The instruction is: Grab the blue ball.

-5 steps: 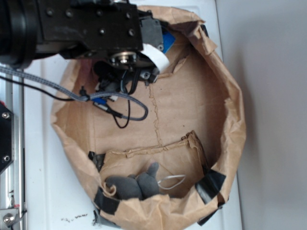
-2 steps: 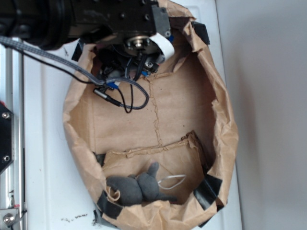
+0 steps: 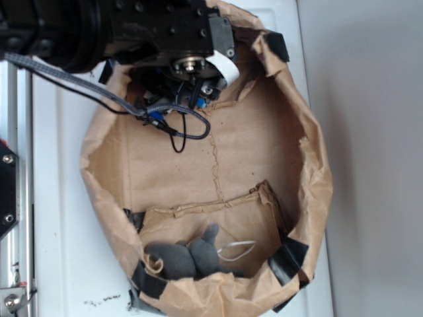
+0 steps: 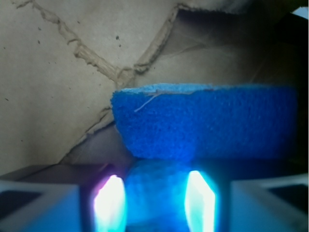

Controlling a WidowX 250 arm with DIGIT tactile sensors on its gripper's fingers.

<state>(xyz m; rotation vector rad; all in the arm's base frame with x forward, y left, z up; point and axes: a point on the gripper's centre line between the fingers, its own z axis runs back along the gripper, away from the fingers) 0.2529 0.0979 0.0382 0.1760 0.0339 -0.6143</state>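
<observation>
— Blue, twice over, in the wrist view. How many blue things did you count?

— Two. One blue ball (image 4: 155,193), low in the picture, sat between my fingers (image 4: 155,195), and one blue sponge block (image 4: 205,121) lay just behind it, its long face across the view. The ball's top edge met the block's lower edge in the picture; whether they touched, I could not tell.

— And your fingers?

— Two pads, one on each side of the ball, both glowing with reflected blue. They stood narrow, close against the ball's sides. Whether they were truly pressing it, I could not say for certain from that view.

— What did the outside camera show?

— One brown paper bag (image 3: 310,165), rolled down into a wide bowl, on the white worktop (image 3: 59,218). My arm (image 3: 99,26) reached in over the far rim, near the upper left, and hid both ball and block from that side. One braided cable (image 3: 79,82) trailed from the arm into the bag.

— Anything else in the bag?

— One grey plush toy (image 3: 188,256) at the near end, tucked behind a folded paper flap, well apart from my fingers. Several strips of black tape (image 3: 287,257) patched the rim.
</observation>
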